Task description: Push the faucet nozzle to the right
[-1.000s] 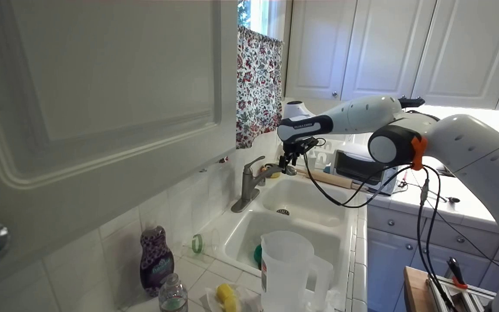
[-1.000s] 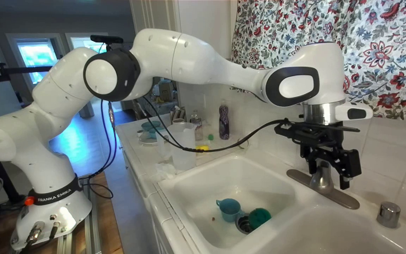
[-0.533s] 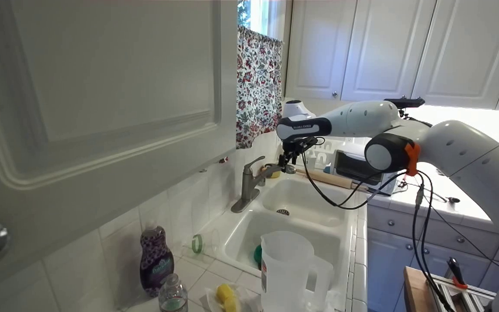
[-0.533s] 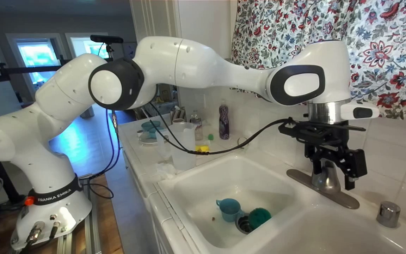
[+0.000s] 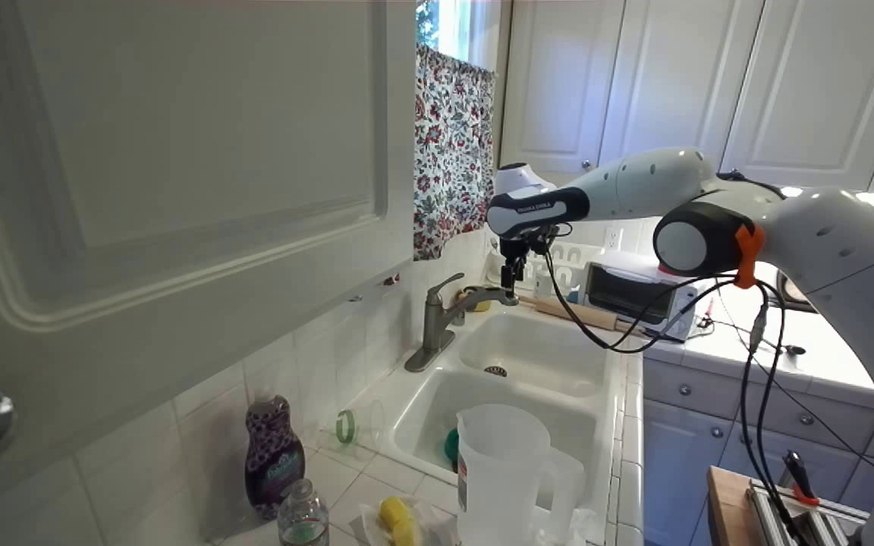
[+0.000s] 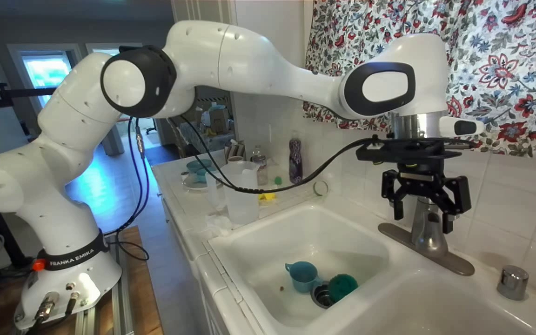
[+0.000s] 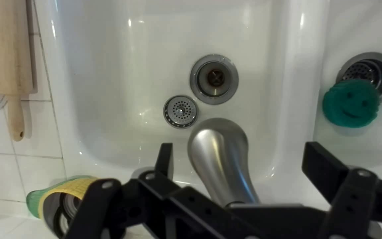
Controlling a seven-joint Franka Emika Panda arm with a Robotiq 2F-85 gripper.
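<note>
The faucet nozzle (image 5: 475, 299) is a silver-grey metal spout reaching out over the sink from its upright base; it also shows in an exterior view (image 6: 428, 230). In the wrist view the nozzle (image 7: 222, 156) fills the middle, its rounded end over the basin with the two drain parts. My gripper (image 6: 423, 217) is open and points down over the nozzle; it also shows near the spout's end in an exterior view (image 5: 511, 282). In the wrist view the nozzle lies between the spread fingers (image 7: 165, 157), nearer the left one, with gaps on both sides. The gripper body hides the nozzle's rear part.
The double sink (image 6: 268, 321) holds a green sponge (image 7: 351, 103) and a blue cup (image 6: 303, 276). A rolling pin (image 7: 7, 49) lies beside it. A purple bottle (image 5: 275, 455), a clear pitcher (image 5: 501, 470) and a metal cap (image 6: 513, 282) stand around the sink.
My gripper first shifts slightly towards the wall, then rises and draws back. It now hangs higher, with its fingers seen more squarely across the spout. The nozzle shows no clear movement.
</note>
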